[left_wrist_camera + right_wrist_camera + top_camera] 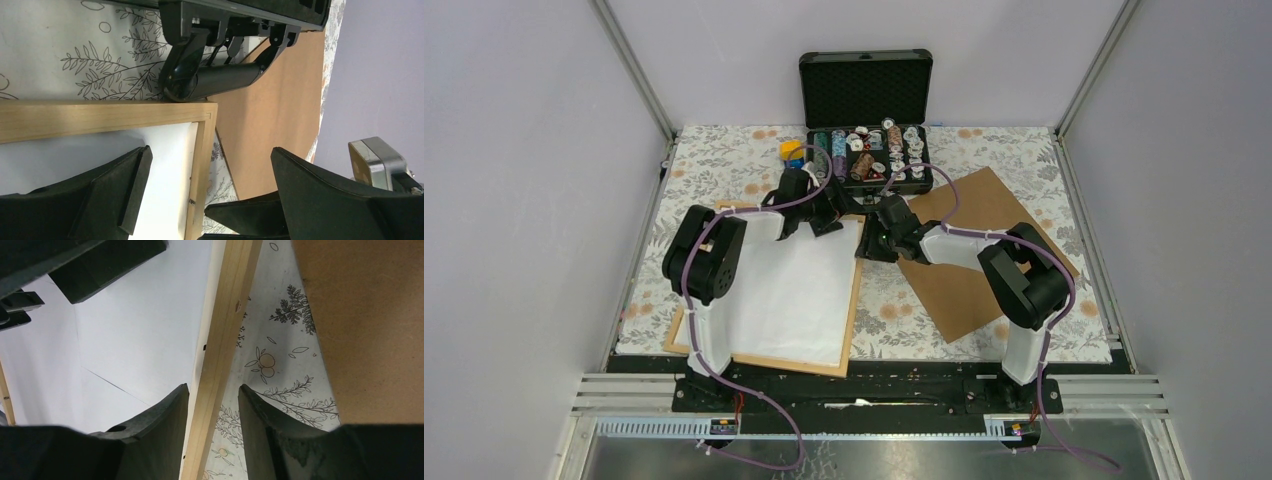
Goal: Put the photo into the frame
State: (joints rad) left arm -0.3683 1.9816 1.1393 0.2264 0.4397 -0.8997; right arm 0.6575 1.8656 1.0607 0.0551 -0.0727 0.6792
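The frame (854, 300), thin light wood, lies flat on the left half of the table. The photo (794, 290) lies inside it and shows only a plain white face; no printed scene is visible. My left gripper (819, 215) hovers wide open over the frame's far right corner (100, 117), with the white photo (165, 165) under one finger and nothing held (210, 150). My right gripper (872, 240) straddles the frame's right rail (225, 330). Its jaws (214, 387) stand apart on either side of the wood, one over the photo (145, 325), one over the tablecloth.
A brown hardboard sheet (969, 270) lies at an angle right of the frame, under the right arm. An open black case (864, 90) of small parts stands at the back centre, with a yellow-blue object (792, 153) beside it. A floral cloth (724, 160) covers the table.
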